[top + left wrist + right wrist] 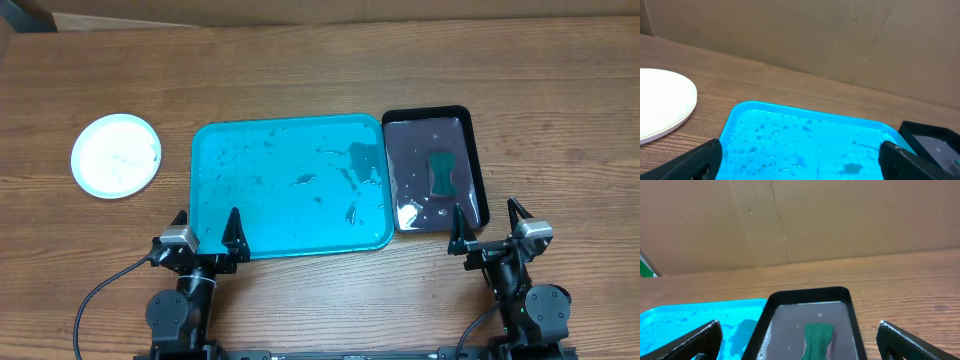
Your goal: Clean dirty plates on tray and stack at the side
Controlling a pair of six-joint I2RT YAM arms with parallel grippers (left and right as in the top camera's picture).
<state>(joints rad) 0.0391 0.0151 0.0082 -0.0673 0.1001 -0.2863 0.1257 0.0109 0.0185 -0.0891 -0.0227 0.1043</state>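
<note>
The teal tray [290,122] lies in the middle of the table, wet with drops and a few dark smears, and no plate sits on it. A white round plate [116,155] rests on the bare wood to its left; I cannot tell whether others lie beneath it. My left gripper [206,225] hangs open over the tray's near left edge. The left wrist view shows that tray [790,107] between my left gripper [800,152] fingers, with the plate [660,107] off to the left. My right gripper [488,222] stands open, holding nothing, at the black tray's near end.
A narrow black tray [478,160] of murky water touches the teal tray's right side, with a green sponge [441,172] lying in it. In the right wrist view the sponge [817,337] sits ahead of my right gripper [799,332]. A cardboard wall stands behind the table.
</note>
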